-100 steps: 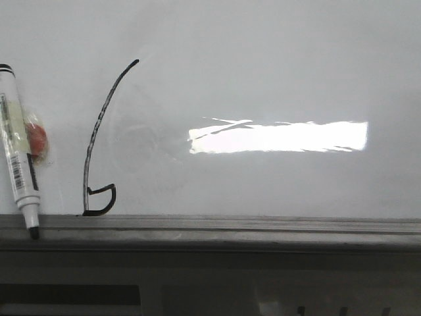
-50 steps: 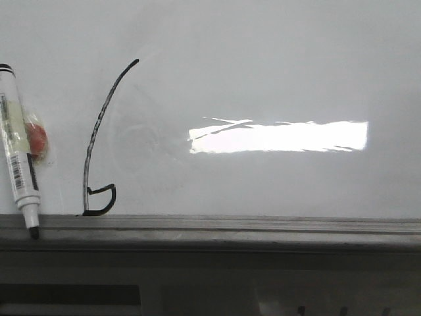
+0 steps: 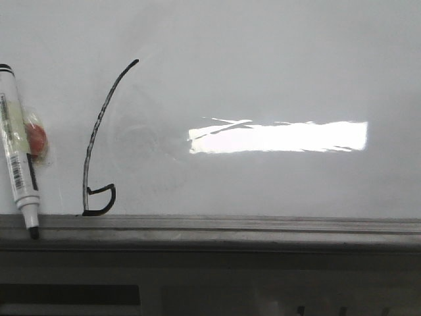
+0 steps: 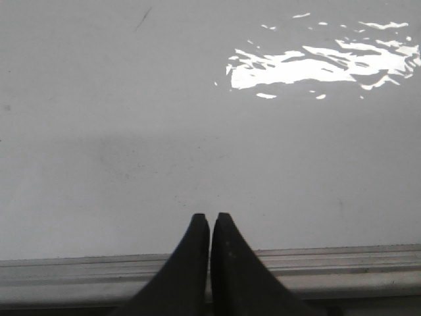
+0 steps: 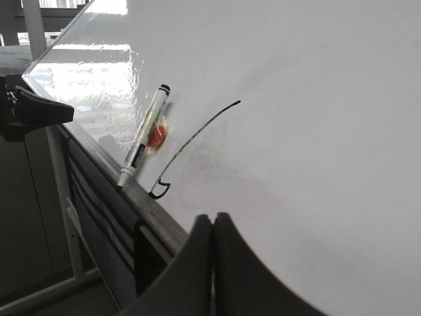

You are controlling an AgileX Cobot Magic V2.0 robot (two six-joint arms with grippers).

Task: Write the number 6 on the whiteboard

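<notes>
Marker [image 3: 18, 155] rests at far left, tip on the ledge [image 3: 263, 227]. Just right, the number 6 [image 3: 97, 148] stands complete on the whiteboard [image 3: 276, 66]. Left gripper [image 4: 210, 220] and right gripper [image 5: 212, 220] are closed, empty. Writing appears done; only retreat remains.

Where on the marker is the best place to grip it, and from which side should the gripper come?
Likely the upper white barrel of the marker, approached straight toward the whiteboard, fingers either side. It leans near upright, its tip on the ledge, something red taped at its middle.
</notes>
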